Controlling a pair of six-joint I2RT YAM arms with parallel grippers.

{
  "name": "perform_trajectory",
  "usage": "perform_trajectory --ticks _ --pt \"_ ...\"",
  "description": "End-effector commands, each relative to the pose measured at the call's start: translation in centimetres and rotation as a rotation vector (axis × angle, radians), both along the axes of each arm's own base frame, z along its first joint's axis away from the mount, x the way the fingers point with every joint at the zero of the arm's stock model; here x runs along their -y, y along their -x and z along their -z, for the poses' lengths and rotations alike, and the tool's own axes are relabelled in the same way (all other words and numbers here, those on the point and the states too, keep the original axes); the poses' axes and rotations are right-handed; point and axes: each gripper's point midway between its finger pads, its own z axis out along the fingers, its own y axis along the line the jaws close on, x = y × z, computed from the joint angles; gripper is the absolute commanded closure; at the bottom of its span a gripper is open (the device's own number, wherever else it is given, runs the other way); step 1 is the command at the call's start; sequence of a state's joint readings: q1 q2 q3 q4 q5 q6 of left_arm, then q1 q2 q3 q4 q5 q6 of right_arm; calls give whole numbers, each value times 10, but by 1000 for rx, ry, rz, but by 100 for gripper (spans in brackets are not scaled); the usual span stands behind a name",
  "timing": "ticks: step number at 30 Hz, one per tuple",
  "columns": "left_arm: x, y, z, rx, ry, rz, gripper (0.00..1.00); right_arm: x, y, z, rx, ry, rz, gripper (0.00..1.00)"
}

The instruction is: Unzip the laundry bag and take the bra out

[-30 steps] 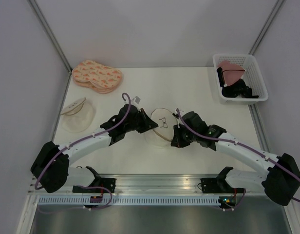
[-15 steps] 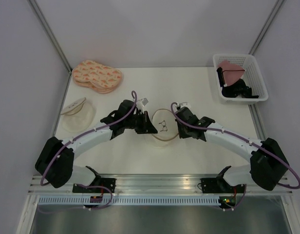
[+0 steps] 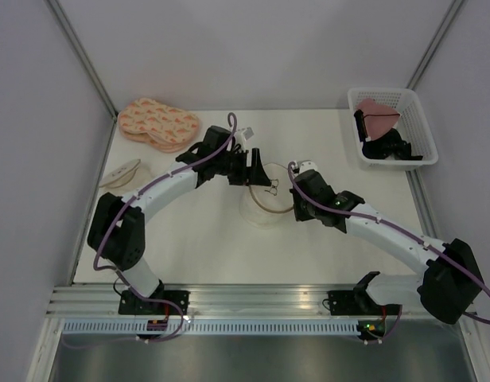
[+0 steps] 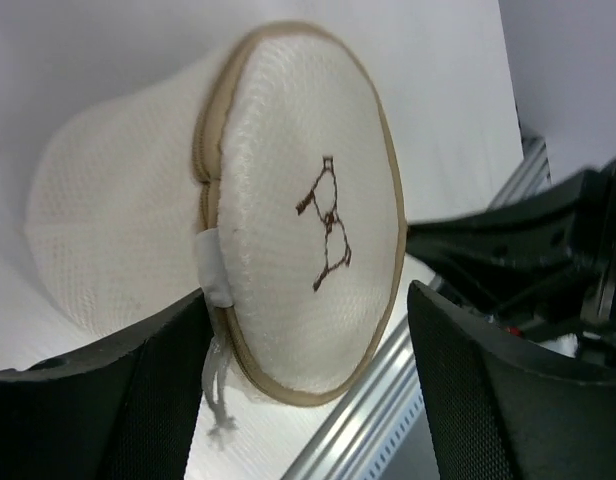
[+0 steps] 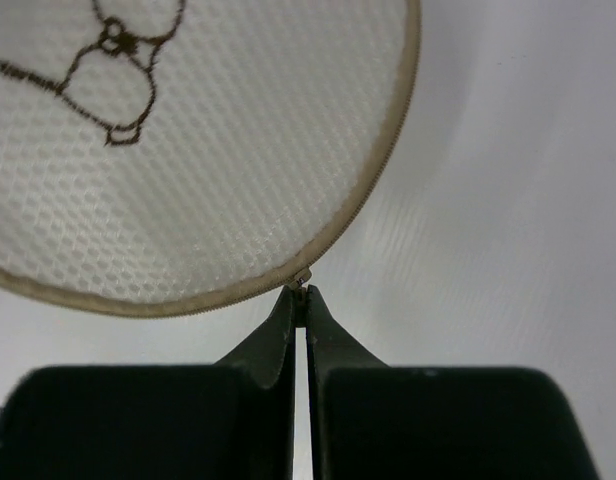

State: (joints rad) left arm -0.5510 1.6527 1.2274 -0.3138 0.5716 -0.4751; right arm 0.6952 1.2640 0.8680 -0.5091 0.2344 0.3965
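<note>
Laundry bag [image 3: 265,203] sat mid-worktop [image 3: 197,239], tipped up on edge, with its marked face toward the left wrist camera. Tan zip rim [image 5: 373,190] looked shut along the whole arc in view. Bra was not visible; presumably inside the bag.

Zip pull [image 5: 302,279] lay at the rim's near edge. It was pinched at the very tips of the right tool [image 5: 299,300], which was clenched on it. Left tool [image 4: 308,295] straddled the bag with one finger at each side of the rim; judged to be open, not grasping it as the brace.

Step in hand: run the zip.
- Draw the pull along the rim's curve, not straight off it, or the thin tip hold may slip.
- Left tool should hold firm against the pull, so the teeth part rather than the bag following.
- Watch the mesh near the slider for snagging.
</note>
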Motion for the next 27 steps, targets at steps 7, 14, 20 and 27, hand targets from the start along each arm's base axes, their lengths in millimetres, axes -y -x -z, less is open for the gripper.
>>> perform_trajectory --ticks 7,14,20,27 --pt "-30 -27 -31 70 -60 -396 13 -67 46 -20 -140 -335 -320 100" --pt "-74 33 2 -69 -36 -569 10 -111 97 -58 -185 -600 -647 99" --pt "-46 61 4 -193 125 -500 10 -118 93 -49 -205 -592 -642 100" --pt "-9 75 2 -294 201 -421 10 -118 85 -36 -199 -549 -604 100"
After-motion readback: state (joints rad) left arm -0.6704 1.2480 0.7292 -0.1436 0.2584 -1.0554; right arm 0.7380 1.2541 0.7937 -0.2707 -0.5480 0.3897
